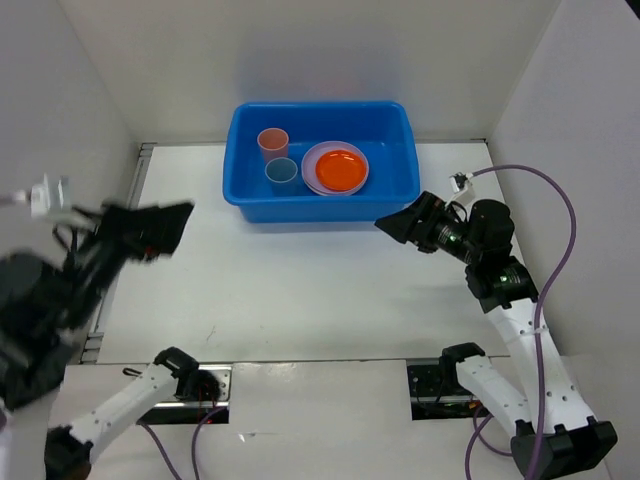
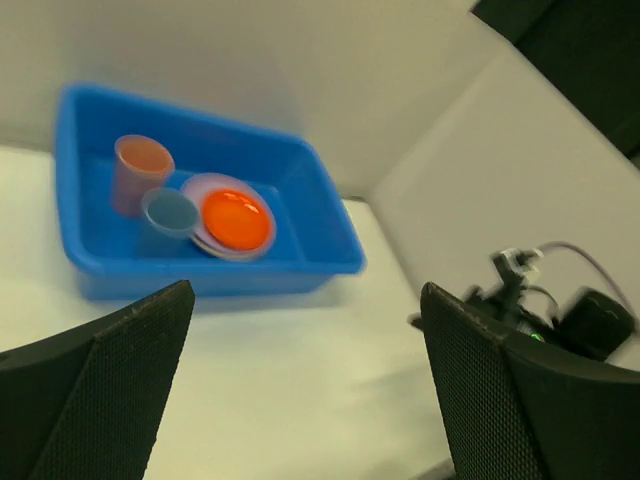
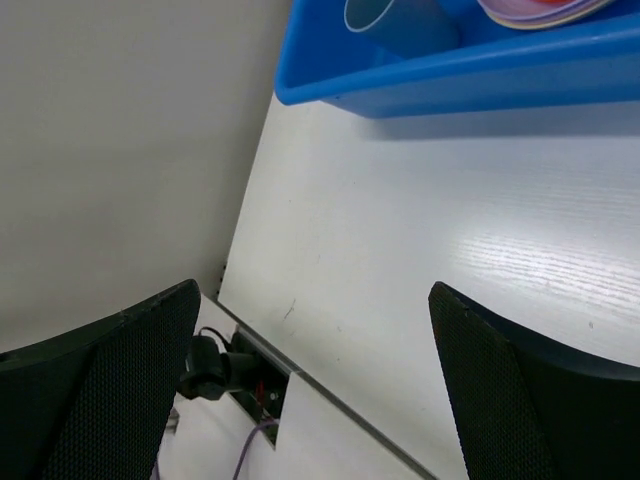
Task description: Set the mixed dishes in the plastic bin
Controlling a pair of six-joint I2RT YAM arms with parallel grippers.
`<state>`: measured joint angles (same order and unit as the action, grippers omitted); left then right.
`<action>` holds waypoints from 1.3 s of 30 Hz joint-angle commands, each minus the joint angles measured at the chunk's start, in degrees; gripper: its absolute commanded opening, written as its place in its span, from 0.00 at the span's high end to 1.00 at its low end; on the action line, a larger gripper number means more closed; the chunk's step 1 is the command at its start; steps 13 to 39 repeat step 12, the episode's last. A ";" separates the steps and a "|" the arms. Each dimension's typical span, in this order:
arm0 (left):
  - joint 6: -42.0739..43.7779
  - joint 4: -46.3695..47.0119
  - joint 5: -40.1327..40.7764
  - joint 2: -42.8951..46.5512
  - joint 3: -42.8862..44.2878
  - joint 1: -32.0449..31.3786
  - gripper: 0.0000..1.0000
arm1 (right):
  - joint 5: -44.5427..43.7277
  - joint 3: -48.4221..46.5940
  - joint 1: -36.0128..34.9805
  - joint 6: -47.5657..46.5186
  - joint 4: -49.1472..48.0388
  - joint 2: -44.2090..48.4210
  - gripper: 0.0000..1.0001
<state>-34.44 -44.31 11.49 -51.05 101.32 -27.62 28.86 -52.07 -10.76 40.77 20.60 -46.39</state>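
The plates (image 1: 338, 168) are lying stacked in the bin (image 1: 320, 208), upper middle of the top view, orange one uppermost, likely to save room, with the pink cup (image 1: 272, 142) and blue cup (image 1: 281, 172) standing upright just left of them. The left jaws and right jaws are both gaping fully, gripping nothing, above the bench (image 1: 300, 290) short of the bin, so the job is looking done. The top and left wrist views are showing the whole load; the right wrist view is catching just the bin's near wall and blue cup.
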 commanded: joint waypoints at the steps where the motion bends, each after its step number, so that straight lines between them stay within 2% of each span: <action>1: -12.22 25.48 -3.05 21.91 -28.93 0.02 0.00 | 1.81 2.23 -0.92 -1.39 -5.04 3.32 0.00; 2: -13.02 26.81 -0.96 25.70 -34.81 0.02 0.00 | 0.68 2.24 -0.92 -1.40 -5.04 4.11 0.00; 3: -13.03 25.78 0.63 30.87 -35.66 -0.50 0.00 | 0.67 2.24 -0.92 -1.40 -4.43 4.12 0.00; 4: -12.50 21.94 4.99 32.40 -35.66 -0.51 0.00 | -0.37 2.24 -0.92 -1.40 -3.65 4.64 0.00; 6: -11.45 19.54 7.93 34.00 -34.00 -0.51 0.00 | -1.08 2.24 -1.45 -1.40 -3.64 5.17 0.00; 10: -10.65 21.02 5.66 33.04 -34.52 -0.51 0.00 | 0.22 2.77 -1.45 -1.39 -5.13 5.87 0.00; 12: -8.64 21.72 0.85 29.18 -35.14 -0.51 0.00 | 0.93 1.45 -1.45 -1.40 -5.13 5.08 0.00; 39: -8.64 21.72 0.85 29.18 -35.14 -0.51 0.00 | 0.93 1.45 -1.45 -1.40 -5.13 5.08 0.00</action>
